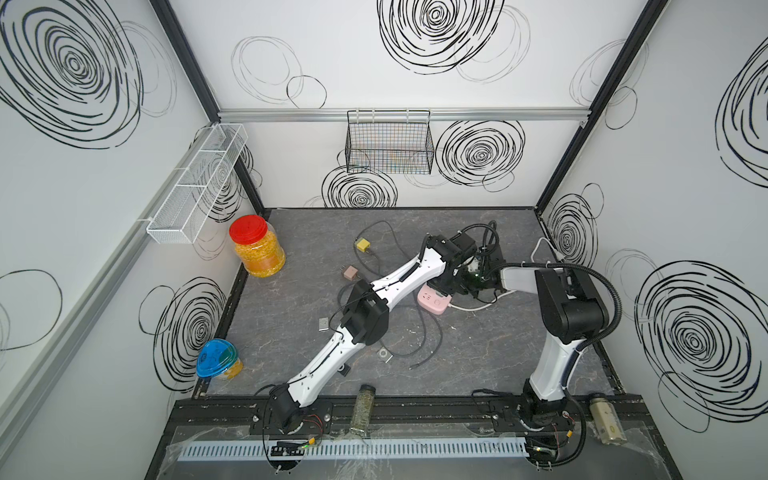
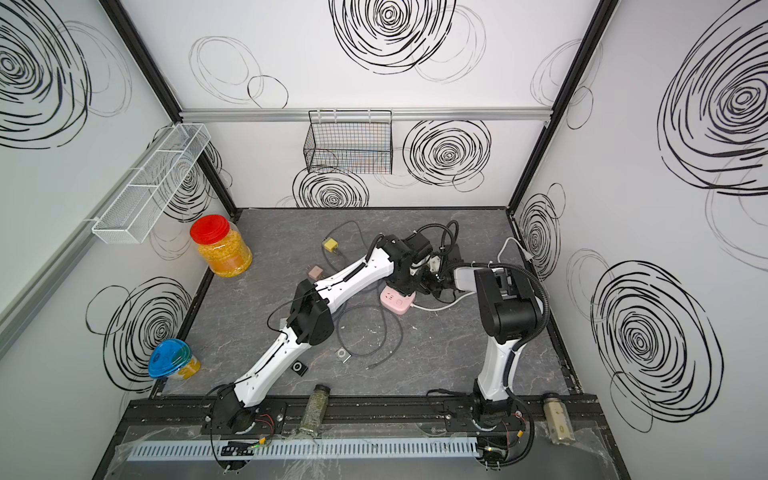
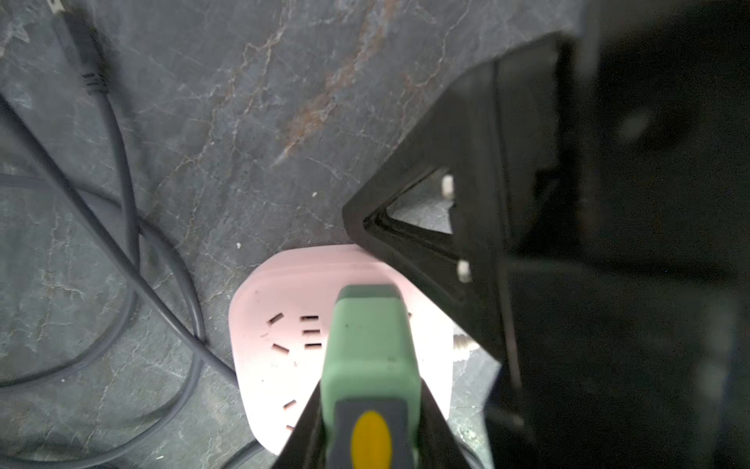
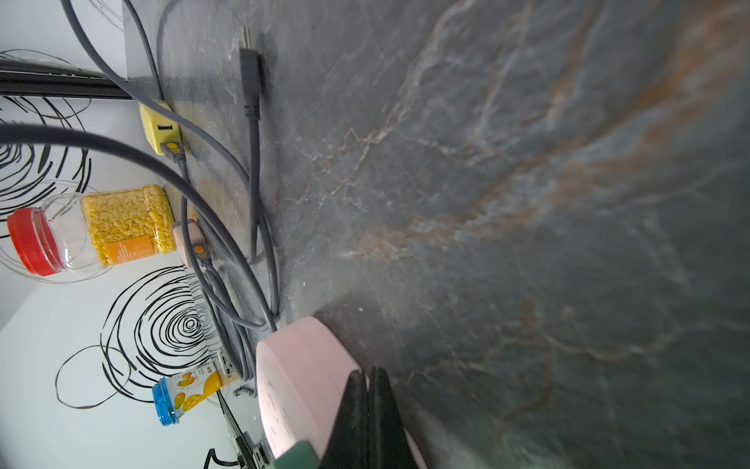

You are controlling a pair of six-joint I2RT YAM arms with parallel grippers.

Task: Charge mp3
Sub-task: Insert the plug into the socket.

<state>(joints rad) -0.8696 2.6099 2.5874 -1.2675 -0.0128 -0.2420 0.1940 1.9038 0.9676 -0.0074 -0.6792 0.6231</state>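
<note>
Pink power strip (image 3: 280, 365) lay on the grey marbled counter (image 3: 251, 134), slightly right of its middle in both top views (image 1: 434, 302) (image 2: 397, 301). The left hand (image 3: 371, 390) pinched a green adapter (image 3: 367, 341) by its sides and held it over the strip's socket face. Whether its prongs were seated could not be told. A grey plug with a yellow oval (image 3: 371, 438) sat in the adapter's rear end. The right hand (image 4: 368, 377) had its fingers pressed together with nothing between them. Their tip touched the strip's rim, just beside the green adapter.

A silver mp3 player (image 1: 385, 355) lay flat on the counter near the front, well apart from the strip, with loose loops of grey cable (image 1: 428, 332) around it and a free cable end (image 1: 412, 367) just beside it. A black mp3 player (image 2: 299, 368) lay by the left arm's lower link. A yellow adapter (image 1: 363, 244) and a brownish adapter (image 1: 350, 272) sat farther back, each with a cable. A red-lidded jar (image 1: 257, 251) stood at the back left corner.
</note>
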